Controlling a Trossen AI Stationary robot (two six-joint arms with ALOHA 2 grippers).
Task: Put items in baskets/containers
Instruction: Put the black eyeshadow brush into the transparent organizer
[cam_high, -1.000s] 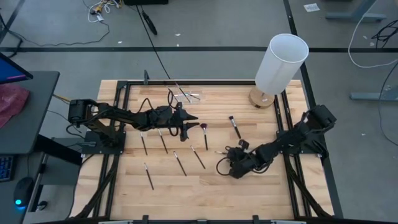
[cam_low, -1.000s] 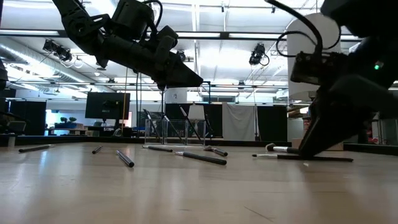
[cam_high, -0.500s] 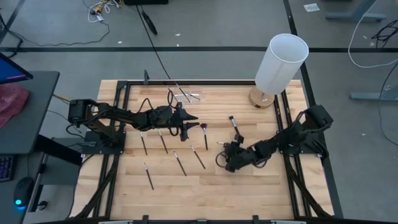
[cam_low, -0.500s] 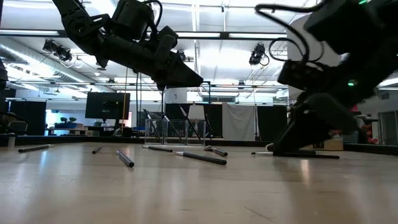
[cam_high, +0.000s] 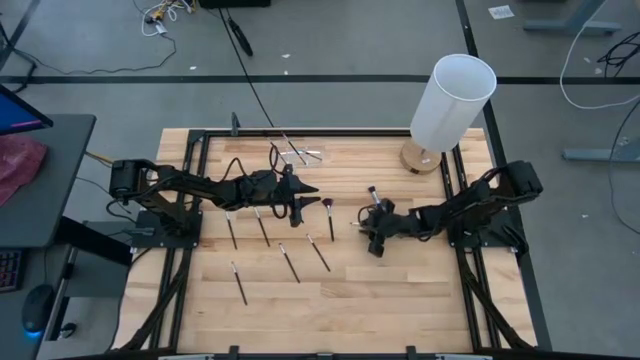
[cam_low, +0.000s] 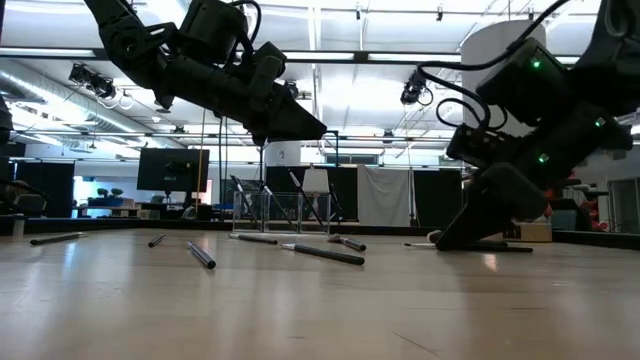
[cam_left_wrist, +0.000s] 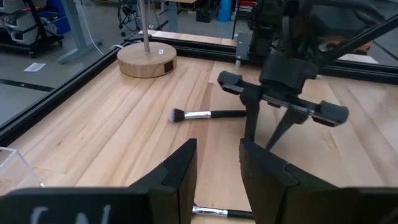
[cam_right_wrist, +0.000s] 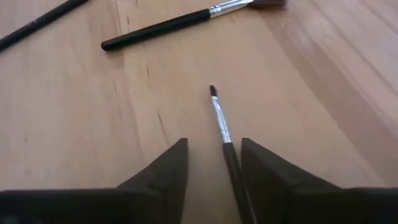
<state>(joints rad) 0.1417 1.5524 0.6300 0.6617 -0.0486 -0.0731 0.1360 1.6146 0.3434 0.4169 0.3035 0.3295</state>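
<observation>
Several slim dark makeup brushes (cam_high: 290, 262) lie scattered on the wooden table. The clear organiser box (cam_high: 292, 153) stands near the far edge, with brushes sticking out of it. My right gripper (cam_right_wrist: 214, 146) is low over the table right of centre, slanting down, open. Its fingers stand on either side of the handle of a thin fine-tipped brush (cam_right_wrist: 219, 115) that lies flat; I cannot tell whether they touch it. My left gripper (cam_left_wrist: 217, 155) hovers well above the table (cam_high: 305, 192) near the box, open, with nothing between its fingers.
A tall white cylinder on a round wooden base (cam_high: 428, 152) stands at the far right. A brush with a silver ferrule (cam_left_wrist: 205, 114) lies between that base and my right gripper. A black frame (cam_high: 460, 190) borders the table. Bare wood lies along the near edge.
My right gripper has swung toward the table's far edge and sunk lower, ending over the thin brush. My left gripper and the other brushes have stayed where they were; the thin brush has shifted toward the far edge.
</observation>
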